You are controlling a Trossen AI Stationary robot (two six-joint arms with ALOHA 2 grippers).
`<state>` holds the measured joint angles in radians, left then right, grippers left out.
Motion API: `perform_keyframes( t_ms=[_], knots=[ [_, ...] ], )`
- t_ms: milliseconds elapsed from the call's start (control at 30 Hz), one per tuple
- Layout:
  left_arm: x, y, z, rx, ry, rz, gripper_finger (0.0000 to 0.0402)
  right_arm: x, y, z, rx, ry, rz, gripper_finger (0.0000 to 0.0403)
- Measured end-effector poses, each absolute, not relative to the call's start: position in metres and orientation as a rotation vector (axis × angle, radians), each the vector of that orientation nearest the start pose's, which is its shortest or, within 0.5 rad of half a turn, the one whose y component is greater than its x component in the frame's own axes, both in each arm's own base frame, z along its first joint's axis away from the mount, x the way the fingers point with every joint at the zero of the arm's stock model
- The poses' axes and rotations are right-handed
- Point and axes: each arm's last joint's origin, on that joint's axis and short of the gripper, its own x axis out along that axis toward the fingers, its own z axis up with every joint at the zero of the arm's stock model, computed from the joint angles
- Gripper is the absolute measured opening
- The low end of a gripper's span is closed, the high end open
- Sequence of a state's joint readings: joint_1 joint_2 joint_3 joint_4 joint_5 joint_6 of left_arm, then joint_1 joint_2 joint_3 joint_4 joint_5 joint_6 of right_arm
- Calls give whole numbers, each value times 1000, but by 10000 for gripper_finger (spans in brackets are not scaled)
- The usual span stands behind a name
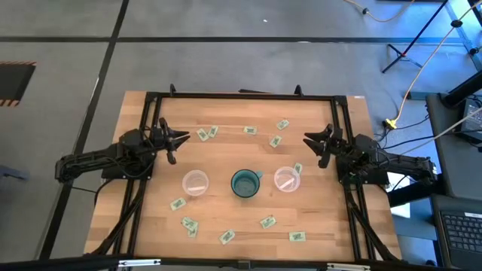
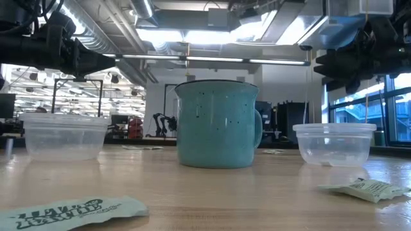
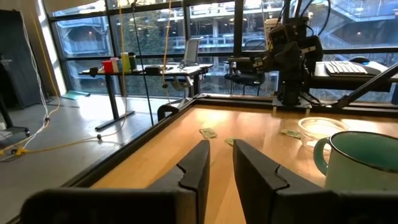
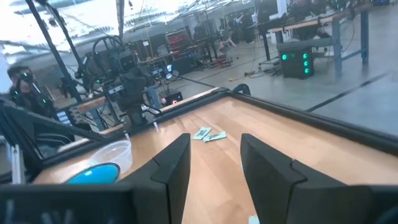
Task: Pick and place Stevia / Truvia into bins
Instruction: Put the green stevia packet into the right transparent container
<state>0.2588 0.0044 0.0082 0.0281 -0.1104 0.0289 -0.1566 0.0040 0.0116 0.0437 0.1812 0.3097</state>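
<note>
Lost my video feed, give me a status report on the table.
Left hand and right hand both open, empty, raised at the far side. Pale green paper packets scattered, clear plastic cups look empty. Teal mug sits between the cups.

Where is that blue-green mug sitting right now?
Seen from above, the teal mug stands near the table's middle, between two clear cups: one toward the left arm, the other toward the right.
</note>
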Motion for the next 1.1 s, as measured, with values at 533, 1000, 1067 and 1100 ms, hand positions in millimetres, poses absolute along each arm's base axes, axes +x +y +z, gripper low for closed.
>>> perform_keyframes(
  t_ms=[533,1000,1067,1100],
  knots=[
    [93,28,169,84,-23,373,68,95,-20,189,599,492,-489,124],
    [93,28,170,121,-26,374,65,133,-22,156,660,910,-501,110],
    [93,28,170,121,-26,373,65,137,-22,152,678,929,-498,110],
    [93,28,170,120,-26,373,66,139,-21,151,676,938,-496,110]
  ],
)
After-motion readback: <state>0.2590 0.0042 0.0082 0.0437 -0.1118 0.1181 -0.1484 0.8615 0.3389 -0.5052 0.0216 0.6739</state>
